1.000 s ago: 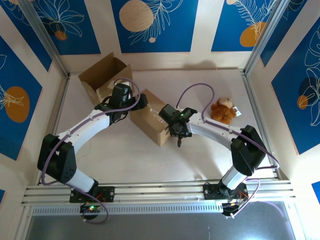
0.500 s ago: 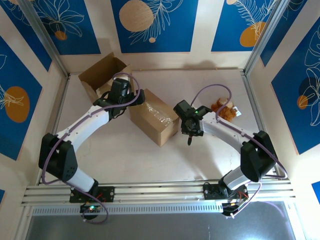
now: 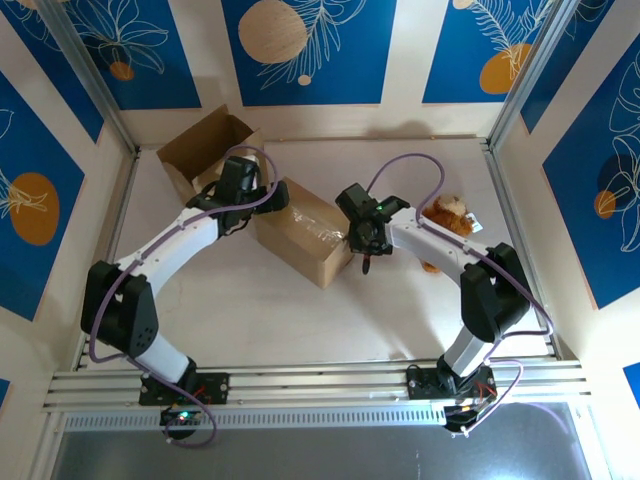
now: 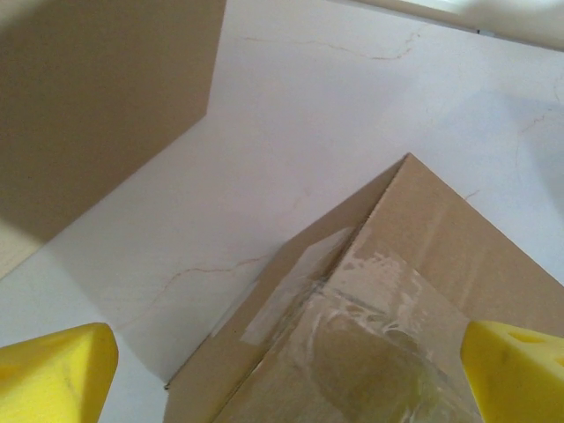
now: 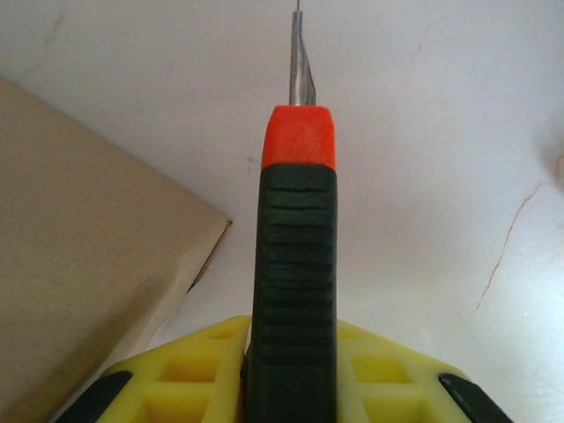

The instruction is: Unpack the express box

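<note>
The box (image 3: 305, 232) lay sealed near the middle of the table (image 3: 250, 310), set at a slant between the two arms, with clear tape (image 3: 318, 231) across its top. The left gripper (image 3: 268, 196) hung over the box's back left corner. In the left wrist view its yellow fingertips (image 4: 55, 370) stood wide apart at the bottom corners of the frame, with nothing between them but the box (image 4: 441, 256) below. That view also showed wrinkled tape (image 4: 352, 300) running over the near corner and down one side, and pale table (image 4: 291, 115) beyond it. The brown wall of a carton (image 4: 106, 88) rose at the upper left. From above, that carton (image 3: 205, 150) stood open at the back left of the table, just behind the left arm and apart from the box. The right gripper (image 3: 362, 238) sat just beside the box's right end, clamped on a knife (image 3: 366, 262) that pointed away from the near edge. In the right wrist view the yellow fingers (image 5: 176, 379) pressed the knife (image 5: 295, 264) by its ribbed black handle. Its orange collar and thin blade reached out over bare table (image 5: 441, 132), and I could not tell whether the tip touched the surface. The box (image 5: 79, 256) showed at the left of that view, its corner close to the handle but apart from the blade. A brown and white toy (image 3: 447, 217) lay at the right side of the table, partly behind the right arm.
</note>
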You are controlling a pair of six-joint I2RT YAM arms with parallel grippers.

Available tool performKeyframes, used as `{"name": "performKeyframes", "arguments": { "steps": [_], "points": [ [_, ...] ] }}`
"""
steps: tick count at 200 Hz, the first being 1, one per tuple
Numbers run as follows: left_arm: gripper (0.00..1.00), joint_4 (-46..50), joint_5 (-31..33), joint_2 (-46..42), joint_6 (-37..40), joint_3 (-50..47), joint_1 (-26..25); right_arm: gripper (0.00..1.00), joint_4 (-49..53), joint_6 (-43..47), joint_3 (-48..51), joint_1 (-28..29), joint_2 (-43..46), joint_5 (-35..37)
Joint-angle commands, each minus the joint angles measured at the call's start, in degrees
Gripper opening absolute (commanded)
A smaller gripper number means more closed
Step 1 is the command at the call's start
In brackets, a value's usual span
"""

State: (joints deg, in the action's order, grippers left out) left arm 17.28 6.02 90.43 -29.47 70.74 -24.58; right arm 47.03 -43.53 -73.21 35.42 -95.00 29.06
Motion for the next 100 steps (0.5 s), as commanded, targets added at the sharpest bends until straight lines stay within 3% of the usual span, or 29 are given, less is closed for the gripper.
{"name": "performKeyframes", "arguments": {
  "steps": [1, 100],
  "points": [
    [1.0, -1.74, -2.21, 1.45, 0.0, -0.83, 0.9, 0.0, -0.91, 2.28, -2.56, -0.92, -0.56, -1.32],
    [1.0, -10.0, -1.78, 5.0, -0.03, -4.33, 0.94, 0.0, -2.07, 1.19, -0.88, -0.22, 0.03, -3.12]
  ]
}}
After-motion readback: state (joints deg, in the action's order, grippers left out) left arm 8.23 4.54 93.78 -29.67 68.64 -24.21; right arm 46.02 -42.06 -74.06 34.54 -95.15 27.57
